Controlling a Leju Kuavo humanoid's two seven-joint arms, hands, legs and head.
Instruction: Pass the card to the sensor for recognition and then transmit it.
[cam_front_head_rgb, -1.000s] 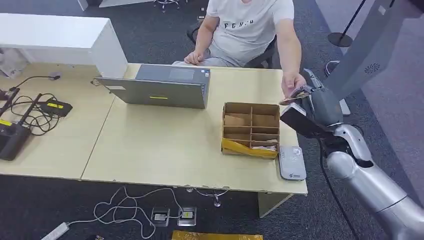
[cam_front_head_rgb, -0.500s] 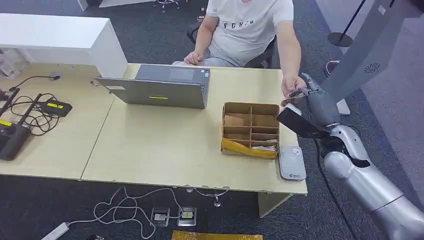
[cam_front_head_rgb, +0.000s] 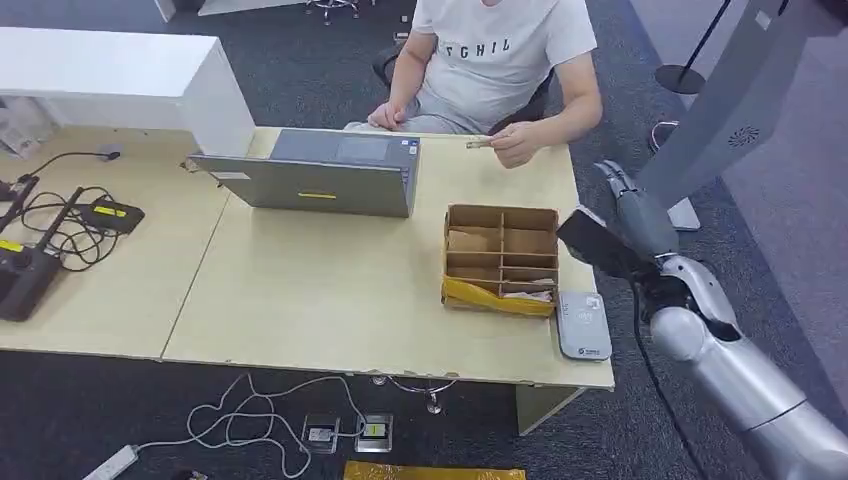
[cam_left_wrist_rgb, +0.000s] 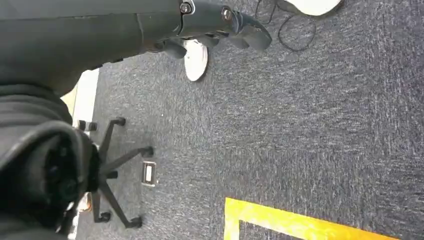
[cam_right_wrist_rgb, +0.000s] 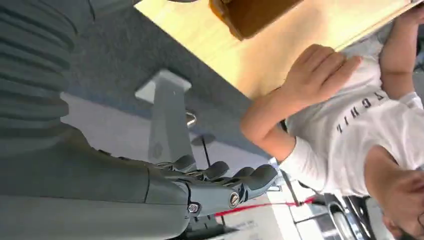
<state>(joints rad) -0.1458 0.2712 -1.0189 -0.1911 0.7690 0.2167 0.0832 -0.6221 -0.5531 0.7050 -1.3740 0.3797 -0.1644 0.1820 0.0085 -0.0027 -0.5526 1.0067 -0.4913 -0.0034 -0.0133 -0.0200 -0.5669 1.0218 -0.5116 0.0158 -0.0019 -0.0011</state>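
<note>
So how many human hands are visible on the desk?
2: one hand rests behind the laptop; the other hand holds the card behind the divided box.

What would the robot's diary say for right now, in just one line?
stage: handover done | small tan card: in person's hand, over pale wooden table | right hand: holds nothing, beside table | left hand: hangs above carpet

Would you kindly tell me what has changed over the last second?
The right hand let go of the card; the person's hand took it and drew it back over the table. The right hand now holds nothing. The box, reader and laptop stayed put.
</note>
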